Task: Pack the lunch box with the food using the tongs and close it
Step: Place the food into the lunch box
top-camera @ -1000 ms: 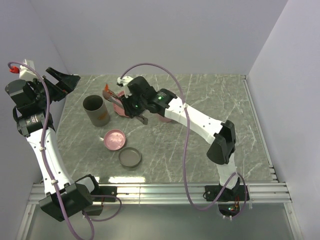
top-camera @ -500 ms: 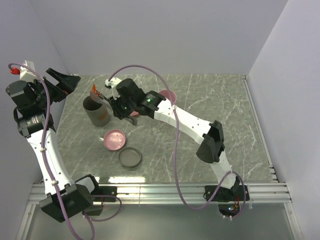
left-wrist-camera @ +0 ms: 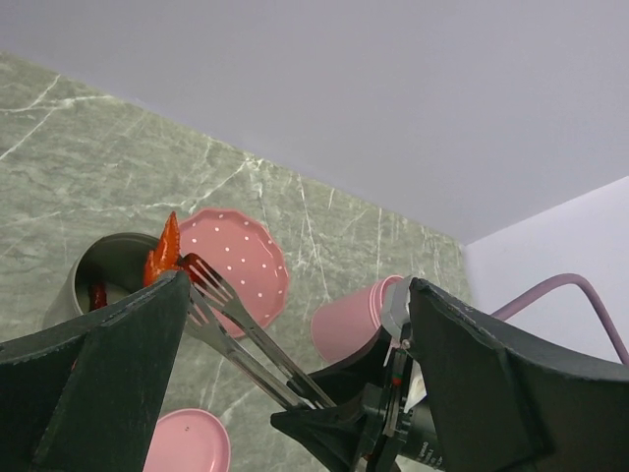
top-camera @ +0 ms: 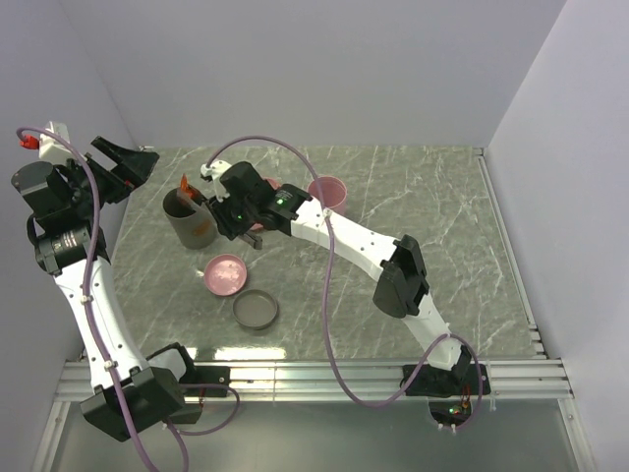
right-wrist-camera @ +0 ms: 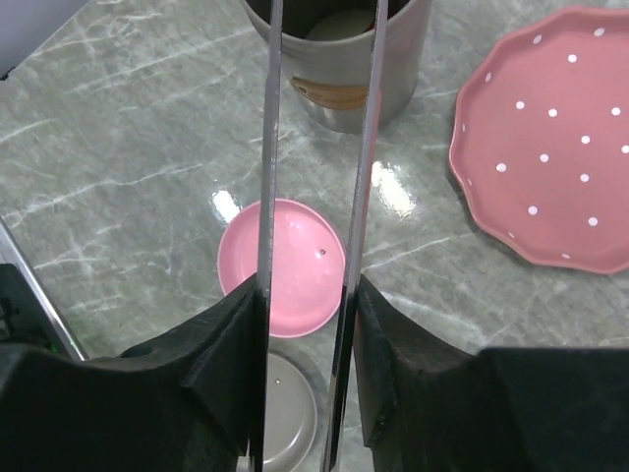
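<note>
Right gripper (right-wrist-camera: 310, 315) clamps tongs (right-wrist-camera: 370, 147); left gripper (top-camera: 123, 162) apart. Strip (top-camera: 185, 184) over lunch box (top-camera: 187, 228) rim, upper left; may drop outside.

No readable text, orange label (right-wrist-camera: 332, 95) on lunch box (right-wrist-camera: 398, 61) illegible

Left jaws wide, right jaws clamped.

A robot test cell in a lab: plain pale walls (top-camera: 324, 69) box in a marble-patterned table (top-camera: 432, 226) edged by an aluminium rail (top-camera: 314, 379), where the left arm (top-camera: 93, 305) and right arm (top-camera: 359, 236), trailing purple cables (left-wrist-camera: 570, 280), are bolted.
</note>
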Available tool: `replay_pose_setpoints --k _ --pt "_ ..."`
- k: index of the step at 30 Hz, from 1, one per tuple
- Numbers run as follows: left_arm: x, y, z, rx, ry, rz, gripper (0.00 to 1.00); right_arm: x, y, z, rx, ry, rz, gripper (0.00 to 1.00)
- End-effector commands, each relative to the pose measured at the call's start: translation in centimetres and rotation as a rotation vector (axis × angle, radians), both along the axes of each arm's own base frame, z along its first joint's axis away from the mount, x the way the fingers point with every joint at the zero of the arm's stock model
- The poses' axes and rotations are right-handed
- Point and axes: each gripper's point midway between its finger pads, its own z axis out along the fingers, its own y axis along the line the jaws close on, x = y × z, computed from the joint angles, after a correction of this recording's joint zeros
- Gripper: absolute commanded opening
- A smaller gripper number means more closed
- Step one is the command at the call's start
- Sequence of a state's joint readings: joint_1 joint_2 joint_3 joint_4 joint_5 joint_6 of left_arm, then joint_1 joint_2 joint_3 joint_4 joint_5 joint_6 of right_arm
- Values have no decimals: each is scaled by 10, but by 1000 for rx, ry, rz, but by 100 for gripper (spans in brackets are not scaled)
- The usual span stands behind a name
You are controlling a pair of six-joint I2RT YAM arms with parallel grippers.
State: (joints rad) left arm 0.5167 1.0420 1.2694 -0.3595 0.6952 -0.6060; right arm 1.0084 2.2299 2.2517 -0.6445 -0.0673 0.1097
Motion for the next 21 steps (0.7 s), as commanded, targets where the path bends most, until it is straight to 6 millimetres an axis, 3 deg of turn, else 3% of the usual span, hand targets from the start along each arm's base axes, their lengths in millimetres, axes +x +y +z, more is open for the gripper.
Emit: replay_pose_setpoints --k 1,6,12,15,17,20,21 --pt "-4 -3 9 32 -33 -16 99 9 15 37 96 -81 -5 45" --pt "-3 -3 9 28 -33 -17 99 10 16 36 89 -86 -2 52" --pt "-3 -3 12 34 -38 -19 99 8 15 48 113 -82 -7 53" --pt "-3 -4 14 35 -45 -25 99 8 8 69 136 -109 -25 53" --pt "-4 -6 15 38 -52 -39 99 11 -4 95 164 -151 -42 53" --pt "-3 -9 12 41 -47 -64 99 17 -30 129 196 -196 -73 53" --pt "-3 -9 10 38 -35 -71 99 28 -44 135 199 -204 -103 53"
